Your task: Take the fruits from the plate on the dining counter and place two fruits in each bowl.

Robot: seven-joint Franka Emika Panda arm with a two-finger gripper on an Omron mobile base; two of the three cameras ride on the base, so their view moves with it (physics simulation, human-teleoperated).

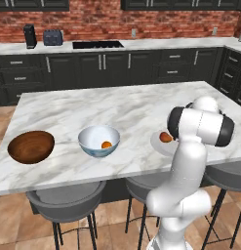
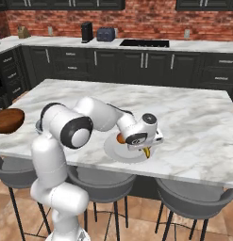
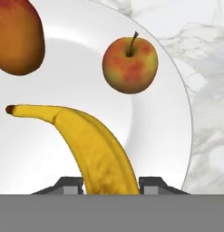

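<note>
Over the marble desk (image 2: 193,122), my hand (image 3: 110,185) hangs low above the pale plate (image 3: 158,136), its two dark fingertips (image 3: 70,185) standing on either side of the banana (image 3: 93,140) and close against its flanks; whether they are already pressing it I cannot tell. The banana curves away from my hand across the plate, its dark tip pointing off to the far left in the hand view. Beyond it, further from my fingertips, a red-and-yellow apple (image 3: 130,65) with a short stem lies on the plate, apart from the banana. A red-orange fruit (image 3: 16,38) lies at the far left of the plate, also clear of the banana.

From the right base view, my wrist is bent down over the plate at the near edge of the desk, with the banana's yellow end showing just beneath the hand (image 2: 147,149).

Well off to my left in the left base view, the white-and-blue bowl (image 1: 98,140) stands on the desk with one small orange fruit (image 1: 106,144) inside it. Just beyond that, further left, the dark wooden bowl (image 1: 31,146) sits near the desk's edge. Grey stools (image 1: 66,200) are tucked under the near side.
</note>
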